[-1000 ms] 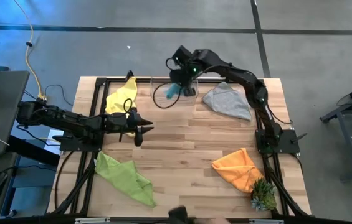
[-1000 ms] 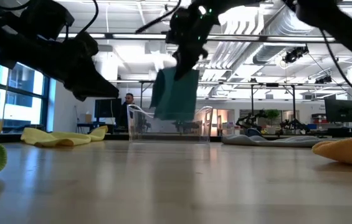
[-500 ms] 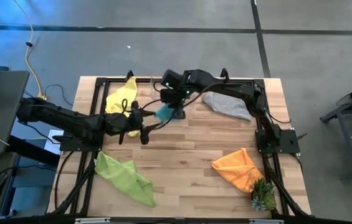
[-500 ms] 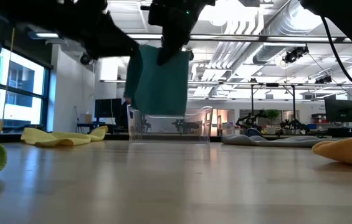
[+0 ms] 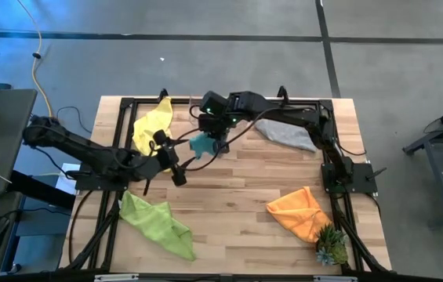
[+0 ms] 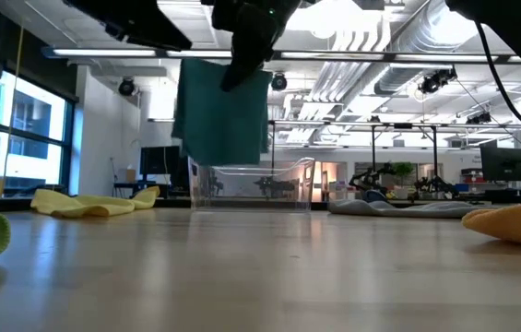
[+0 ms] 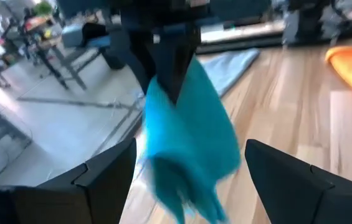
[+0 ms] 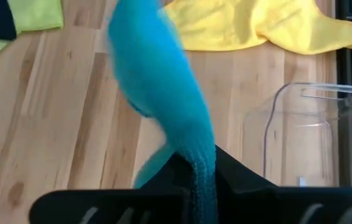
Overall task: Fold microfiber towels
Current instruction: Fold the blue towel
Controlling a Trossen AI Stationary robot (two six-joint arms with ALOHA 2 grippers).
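Since the earlier frames the right arm has carried the teal towel [image 5: 201,144] away from the clear bin [image 6: 251,187] toward the table's middle, and the left gripper [image 5: 176,156] has come in beside it and spread its fingers. Going left to right: the yellow towel [image 5: 152,121] lies crumpled at the far left corner and the lime green towel [image 5: 157,222] at the near left edge, only the green one clear of the arms. The left gripper stands wide open and empty, just beside the hanging teal towel, whose lower edge dangles between its fingers in the left wrist view. The right gripper [image 5: 218,139] is clamped on the teal towel's top corner, holding it clear of the table in the low view. Further right lie the grey towel [image 5: 287,130] and the orange towel [image 5: 299,211], beside the spiky plant [image 5: 332,246]. The risk, as I judge it, is that the swinging cloth slips past the left fingers as they close, or that they bunch a fold instead of a corner, leaving it twisted when spread.
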